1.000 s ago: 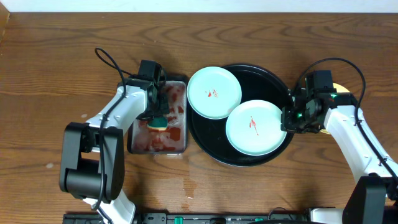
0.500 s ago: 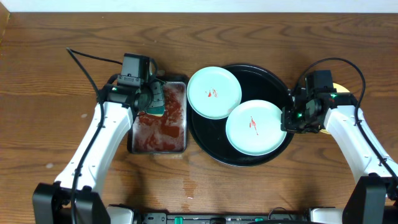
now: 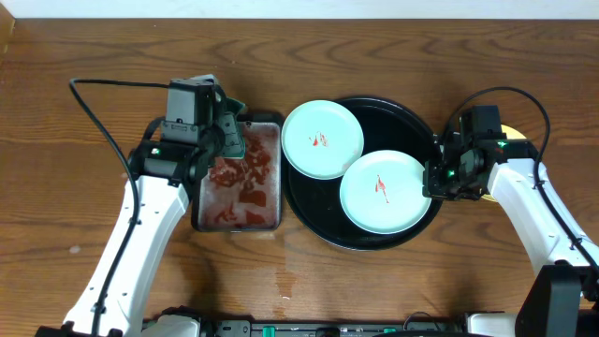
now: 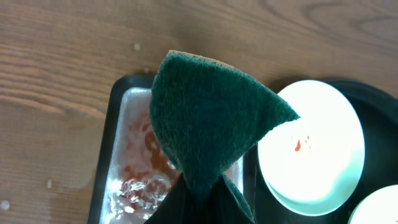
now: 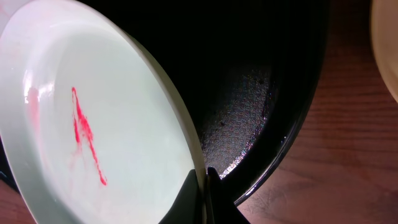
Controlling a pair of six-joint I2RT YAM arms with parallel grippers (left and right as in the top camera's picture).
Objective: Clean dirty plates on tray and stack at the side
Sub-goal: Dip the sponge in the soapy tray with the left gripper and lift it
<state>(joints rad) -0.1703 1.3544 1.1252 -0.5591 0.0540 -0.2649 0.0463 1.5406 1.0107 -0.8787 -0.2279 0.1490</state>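
Two pale mint-blue plates with red sauce smears are at the black tray (image 3: pixel 374 239). One plate (image 3: pixel 322 139) rests over the tray's far left rim. The other plate (image 3: pixel 384 192) lies front right in the tray. My right gripper (image 3: pixel 432 180) is shut on that plate's right rim, and the right wrist view shows the fingers (image 5: pixel 202 186) pinching the edge of the plate (image 5: pixel 93 124). My left gripper (image 3: pixel 232 150) is shut on a green sponge (image 4: pixel 211 118) held above the metal pan. A pale yellow plate (image 3: pixel 513 131) shows partly behind my right arm.
A rectangular metal pan (image 3: pixel 201 213) with red stains and liquid sits left of the tray; it also shows in the left wrist view (image 4: pixel 115 124). Bare wood tabletop (image 3: pixel 75 234) spreads all around. A cable loops behind my left arm.
My left arm has lifted the sponge out of the pan and tilted. The right arm and both mint plates have not moved.
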